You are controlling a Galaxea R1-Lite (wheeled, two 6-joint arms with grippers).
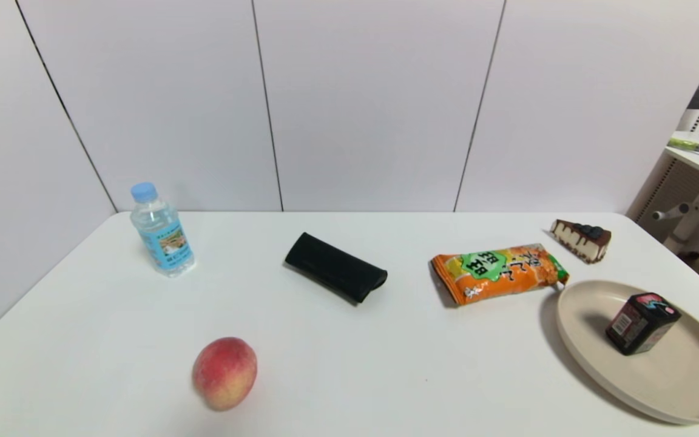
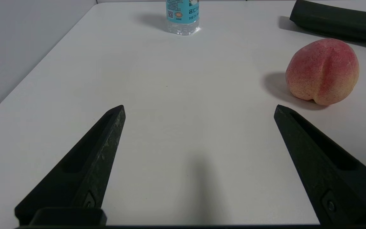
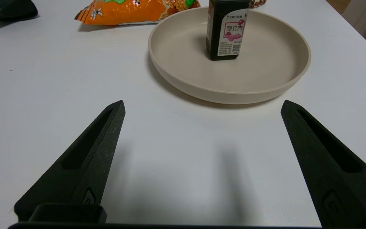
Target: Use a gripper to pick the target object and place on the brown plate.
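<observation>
The small black box (image 1: 642,323) with a pink and light-blue top stands upright inside the beige-tan plate (image 1: 677,388) at the table's right front. In the right wrist view the box (image 3: 227,31) stands in the plate (image 3: 186,60), ahead of my right gripper (image 3: 202,106), which is open, empty and low over bare table. My left gripper (image 2: 199,109) is open and empty over bare table near the left front; the peach (image 2: 322,71) lies beside it. Neither gripper shows in the head view.
A water bottle (image 1: 161,230) stands at the back left. A long black folded case (image 1: 335,267) lies mid-table. An orange snack bag (image 1: 498,272) lies just behind the plate. A cake slice (image 1: 582,238) sits at the back right. A peach (image 1: 225,372) lies front left.
</observation>
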